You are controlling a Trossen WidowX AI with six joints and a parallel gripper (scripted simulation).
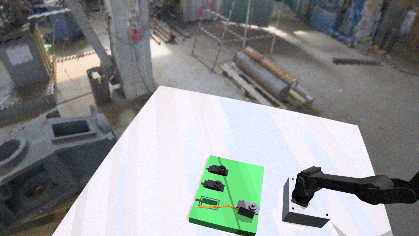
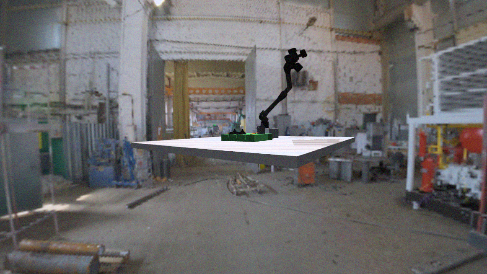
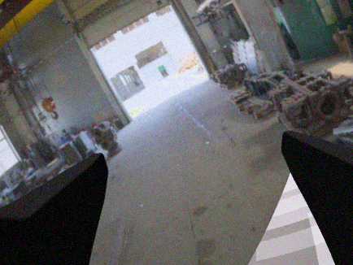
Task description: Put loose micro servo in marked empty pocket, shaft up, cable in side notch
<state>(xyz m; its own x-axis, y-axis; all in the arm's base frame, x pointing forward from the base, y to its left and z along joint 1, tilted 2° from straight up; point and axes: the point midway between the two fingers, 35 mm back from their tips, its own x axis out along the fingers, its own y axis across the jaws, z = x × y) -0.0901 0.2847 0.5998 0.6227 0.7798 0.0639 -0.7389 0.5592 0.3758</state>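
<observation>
The black parallel-jaw gripper (image 2: 295, 58) is hanging high above the white table (image 1: 164, 164), fingers spread apart and holding nothing. The grey loose micro servo (image 1: 247, 208) is lying on the green deck (image 1: 249, 178), its orange cable (image 1: 215, 206) crossing the outlined empty pocket (image 1: 209, 201) near 2 seated black servos (image 1: 218, 169).

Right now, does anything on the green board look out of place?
Yes. The loose micro servo sits tilted near the green deck's corner, not in the marked empty pocket, and its orange cable trails across that pocket.

Pale table (image 1: 164, 152) carries green deck (image 1: 249, 175), grey base block (image 1: 304, 218).
</observation>
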